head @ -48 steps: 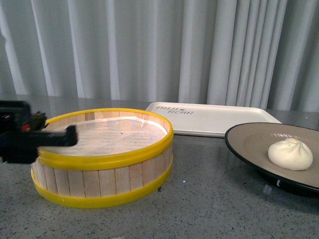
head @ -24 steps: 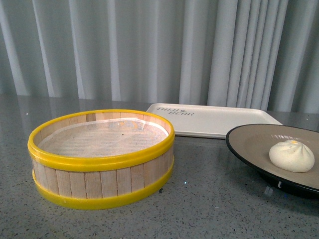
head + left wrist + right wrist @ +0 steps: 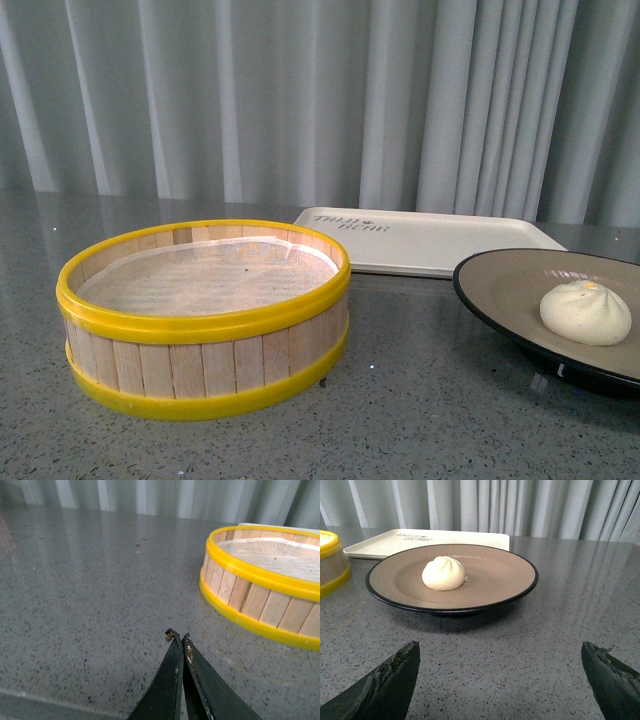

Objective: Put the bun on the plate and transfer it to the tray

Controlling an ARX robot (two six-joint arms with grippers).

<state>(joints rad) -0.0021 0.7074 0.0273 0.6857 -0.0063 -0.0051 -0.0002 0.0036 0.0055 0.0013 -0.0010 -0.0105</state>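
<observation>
1. Bun (image 3: 585, 312): sits on the beige inside of the plate (image 3: 497, 281), pleats up, small yellow dot on top. The right wrist view puts it a little off the plate's middle.
2. Plate: upright on the grey speckled worktop (image 3: 420, 410), on the robot's right. The front view cuts off its right part.
3. Tray (image 3: 440, 248): flat on the worktop behind the plate, further from the robot, with dark lettering near its left end. The plate's black rim overlaps the tray's near edge in both views that show them. Cannot tell whether they touch.
4. Steamer basket (image 3: 205, 365): round, with wooden slats, yellow hoops at top and bottom and a white liner inside. It stands left of the plate with bare worktop between them. The tray's left corner shows just behind it.
5. Left gripper (image 3: 178, 639): jaws pressed together with tips meeting, over bare worktop, with the basket off to one side and apart from it. Cannot tell whether the tips touch the surface.
6. Right gripper (image 3: 498, 649): jaws spread wide, low over the worktop, facing the plate. The plate and bun lie ahead, clear of both tips.
7. Background: pale pleated curtain (image 3: 300, 100) beyond the far edge of the worktop.
</observation>
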